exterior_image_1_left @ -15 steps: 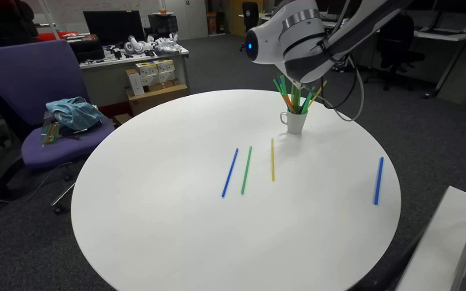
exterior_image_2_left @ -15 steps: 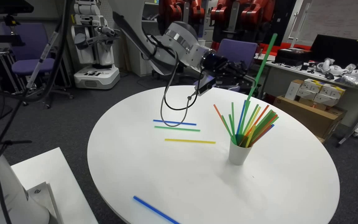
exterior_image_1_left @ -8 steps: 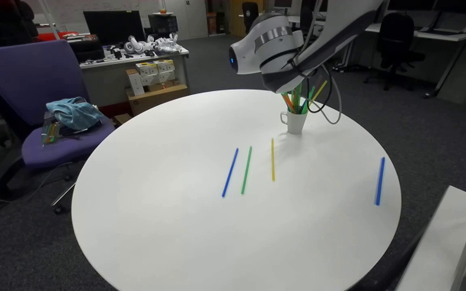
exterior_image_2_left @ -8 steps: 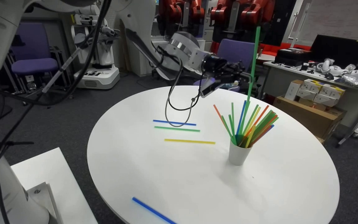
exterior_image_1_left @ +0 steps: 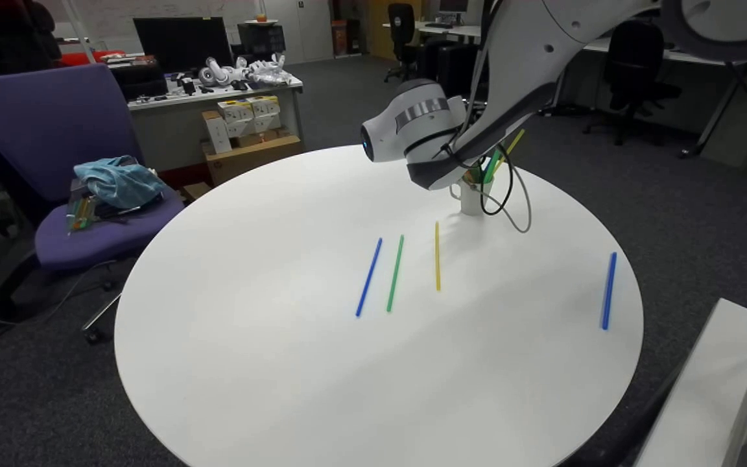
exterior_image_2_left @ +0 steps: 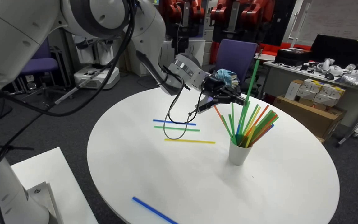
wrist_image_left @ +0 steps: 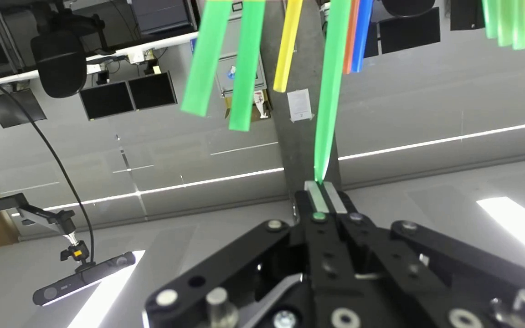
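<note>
My gripper (wrist_image_left: 320, 184) is shut on a green straw (wrist_image_left: 331, 95), pinched flat between the fingertips in the wrist view. An exterior view has that green straw (exterior_image_2_left: 252, 79) standing nearly upright, slightly tilted, at the tips of the gripper (exterior_image_2_left: 244, 102). Below it is a white mug (exterior_image_2_left: 238, 155) packed with green, yellow, orange and blue straws. The held straw's lower part overlaps this bunch, and I cannot tell whether its end is inside the mug. In an exterior view the arm partly covers the mug (exterior_image_1_left: 473, 201) and hides the gripper.
On the round white table (exterior_image_1_left: 270, 363) lie a blue straw (exterior_image_1_left: 369, 277), a green straw (exterior_image_1_left: 395, 274) and a yellow straw (exterior_image_1_left: 438, 256). Another blue straw (exterior_image_1_left: 609, 290) is near the table edge. Cables (exterior_image_2_left: 179, 137) hang in a loop under the wrist. A purple chair (exterior_image_1_left: 56, 162) stands beside the table.
The arm has come down towards the table, lowering the held green straw close to the bunch in the mug. The straw has become a little more upright. The loose straws stay put.
</note>
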Motion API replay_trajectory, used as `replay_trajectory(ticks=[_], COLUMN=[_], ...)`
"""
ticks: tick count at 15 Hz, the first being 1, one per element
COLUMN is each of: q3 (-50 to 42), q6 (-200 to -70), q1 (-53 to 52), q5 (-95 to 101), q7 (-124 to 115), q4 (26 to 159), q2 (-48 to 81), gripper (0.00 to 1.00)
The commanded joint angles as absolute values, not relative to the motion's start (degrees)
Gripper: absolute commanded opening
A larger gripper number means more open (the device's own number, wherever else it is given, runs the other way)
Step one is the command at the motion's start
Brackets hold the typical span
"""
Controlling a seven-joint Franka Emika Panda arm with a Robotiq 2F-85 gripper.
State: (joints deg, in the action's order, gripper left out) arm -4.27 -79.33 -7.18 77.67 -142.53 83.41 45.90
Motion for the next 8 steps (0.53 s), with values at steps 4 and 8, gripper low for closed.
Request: replay_trajectory(ticks=[4,8], q3=[-3.9,-4.2], q6=[-77.6,-77.4], q1=[-6.9,-7.0], q5=[78.0,78.3], q7=[-142.6,-143.0], q4=[78.0,76.7], q2=[46.4,47.8], gripper=[0.0,0.0])
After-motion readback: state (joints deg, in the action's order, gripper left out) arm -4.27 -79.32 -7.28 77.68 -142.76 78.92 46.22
